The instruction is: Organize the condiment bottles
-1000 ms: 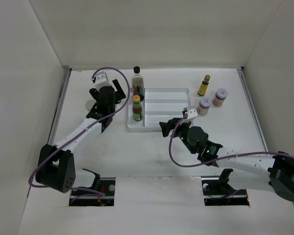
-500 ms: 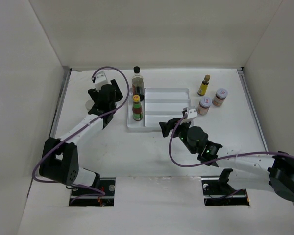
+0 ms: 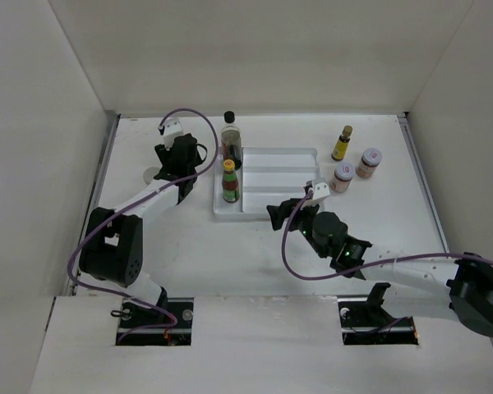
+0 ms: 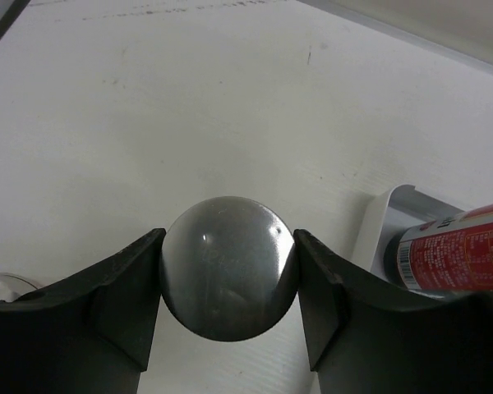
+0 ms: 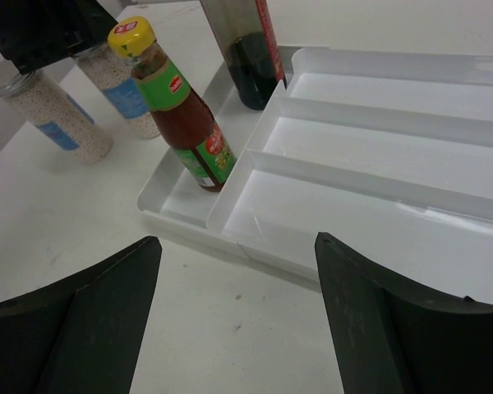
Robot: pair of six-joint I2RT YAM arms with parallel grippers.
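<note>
My left gripper (image 3: 181, 156) (image 4: 228, 238) is shut on the grey lid of a spice jar (image 4: 228, 267) left of the white tray (image 3: 273, 158). The right wrist view shows this jar (image 5: 122, 86) standing on the table under the gripper. A second spice jar (image 3: 152, 174) (image 5: 45, 115) stands just left of it. The tall dark bottle (image 3: 230, 138) (image 5: 246, 49) and the red-green yellow-capped bottle (image 3: 229, 182) (image 5: 181, 107) stand in the tray's left compartment. My right gripper (image 3: 283, 215) (image 5: 238, 246) is open and empty before the tray's front edge.
A tiny yellow bottle (image 3: 342, 144) and two pale-lidded jars (image 3: 343, 176) (image 3: 368, 162) stand right of the tray. The tray's three long compartments (image 5: 378, 148) hold nothing. White walls enclose the table on three sides.
My left arm has moved down, turning its gripper a little. The right arm has not moved.
</note>
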